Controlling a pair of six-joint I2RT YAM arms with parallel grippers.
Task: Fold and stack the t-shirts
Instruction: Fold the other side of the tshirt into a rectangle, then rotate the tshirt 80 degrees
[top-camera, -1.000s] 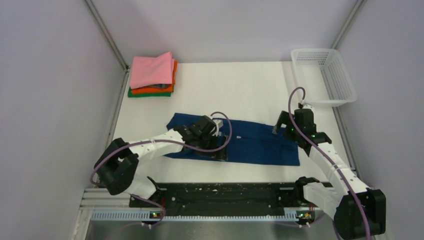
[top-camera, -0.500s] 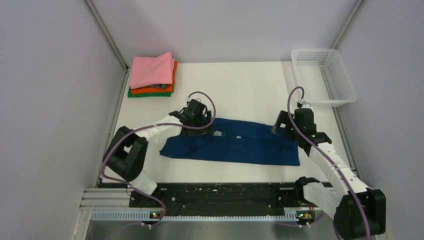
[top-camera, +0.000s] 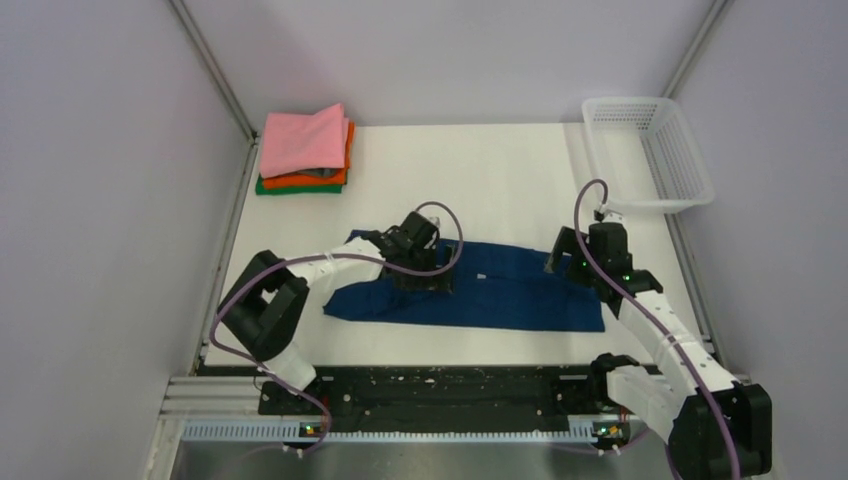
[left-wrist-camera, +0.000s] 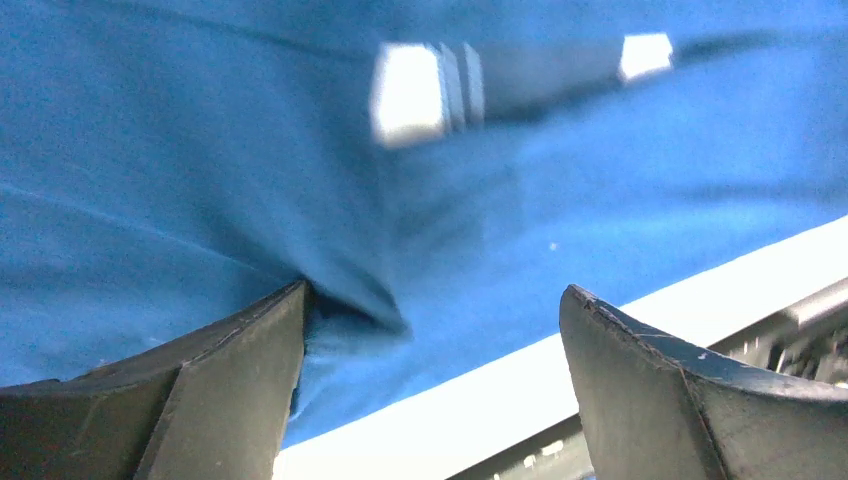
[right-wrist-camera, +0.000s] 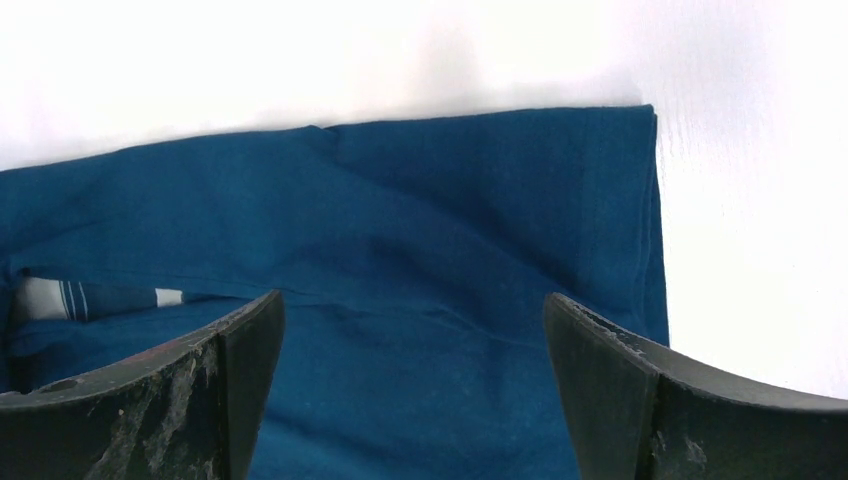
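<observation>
The dark navy t-shirt (top-camera: 510, 295) lies as a long folded band across the middle of the table. My left gripper (top-camera: 428, 272) is open low over its left-middle part. In the left wrist view (left-wrist-camera: 430, 300) its left finger (left-wrist-camera: 230, 380) presses against a small bunched fold of the cloth (left-wrist-camera: 200, 150), with a white label (left-wrist-camera: 410, 80) further off. My right gripper (top-camera: 562, 258) is open and empty just above the shirt's right end (right-wrist-camera: 450, 220), jaws wide apart (right-wrist-camera: 415, 305). The folded pink shirt (top-camera: 303, 138) tops the orange (top-camera: 330, 178) and green (top-camera: 290, 188) ones at the back left.
A white mesh basket (top-camera: 648, 150) stands at the back right corner. Grey walls close in both sides. A black rail (top-camera: 440, 395) with the arm bases runs along the near edge. Bare white table (top-camera: 480, 170) lies behind the navy shirt.
My left gripper swung from the shirt's middle to its back left, then came back right over the cloth. The shirt's left part was dragged and reshaped. The right arm barely moved.
</observation>
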